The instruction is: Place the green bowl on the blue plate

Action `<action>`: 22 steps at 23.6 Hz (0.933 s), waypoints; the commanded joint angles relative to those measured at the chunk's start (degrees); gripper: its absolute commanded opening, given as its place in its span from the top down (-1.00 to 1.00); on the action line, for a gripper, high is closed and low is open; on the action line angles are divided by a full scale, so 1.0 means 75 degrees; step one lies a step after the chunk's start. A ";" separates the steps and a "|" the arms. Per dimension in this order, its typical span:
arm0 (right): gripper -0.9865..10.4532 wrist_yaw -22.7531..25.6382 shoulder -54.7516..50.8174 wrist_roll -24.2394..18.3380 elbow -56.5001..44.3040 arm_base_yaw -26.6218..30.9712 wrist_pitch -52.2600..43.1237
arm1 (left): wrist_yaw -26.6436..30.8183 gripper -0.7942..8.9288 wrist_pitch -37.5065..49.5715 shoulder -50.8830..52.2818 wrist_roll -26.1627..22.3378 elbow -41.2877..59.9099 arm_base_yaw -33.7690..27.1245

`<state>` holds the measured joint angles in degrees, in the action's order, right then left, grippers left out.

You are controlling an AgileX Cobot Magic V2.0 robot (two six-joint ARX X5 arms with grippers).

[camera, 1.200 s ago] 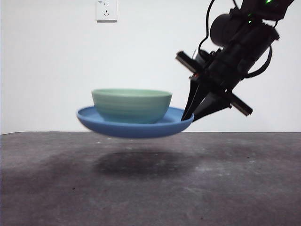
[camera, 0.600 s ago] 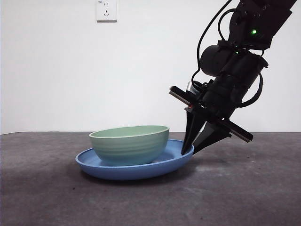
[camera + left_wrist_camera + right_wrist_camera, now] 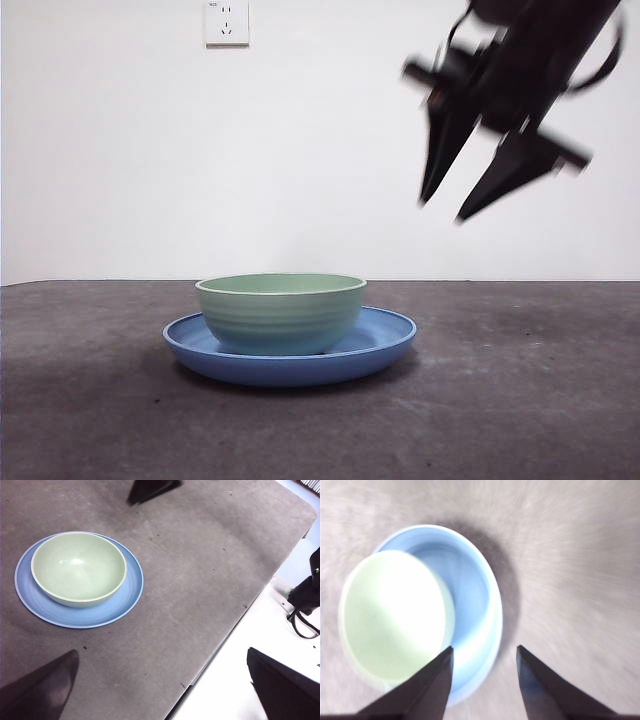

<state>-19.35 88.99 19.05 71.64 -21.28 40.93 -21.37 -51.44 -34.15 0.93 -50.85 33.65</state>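
Observation:
The pale green bowl (image 3: 280, 312) sits upright inside the wide blue plate (image 3: 388, 336), which rests flat on the dark table. My right gripper (image 3: 443, 210) hangs blurred in the air above and right of the plate, open and holding nothing. In the right wrist view, the right gripper (image 3: 485, 648) hovers over the plate's rim (image 3: 490, 605), with the bowl (image 3: 395, 615) beside it. From high up, the left wrist view shows the bowl (image 3: 78, 567) on the plate (image 3: 131, 592), and my left gripper (image 3: 162, 652) is open, far from both.
A white wall socket (image 3: 226, 21) is on the back wall. The table's edge (image 3: 235, 620) runs diagonally in the left wrist view, with a white surface and a black cabled device (image 3: 306, 595) beyond it.
The plate with the bowl came down from the air onto the table. My right gripper let go of the plate's rim, opened, and rose up to the right.

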 commanded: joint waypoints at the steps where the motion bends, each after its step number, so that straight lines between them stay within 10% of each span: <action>1: 0.33 0.0420 -0.0848 -0.0615 0.0152 -0.0163 0.0761 | -0.0050 -0.51 0.0052 -0.0029 -0.0050 -0.0055 0.0035; 5: -0.02 0.1416 -0.2769 -0.1142 -0.0006 -0.0632 0.2299 | -0.0047 -0.51 0.0055 -0.0029 -0.0032 -0.0055 0.0035; 22: -0.20 0.1204 -0.8341 -0.1000 -0.2465 -0.1440 0.3494 | -0.0047 -0.51 0.0047 -0.0029 -0.0035 -0.0055 0.0035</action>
<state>-9.82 26.48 11.00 52.99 -31.57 67.94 -21.37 -51.42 -34.15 0.93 -50.85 33.65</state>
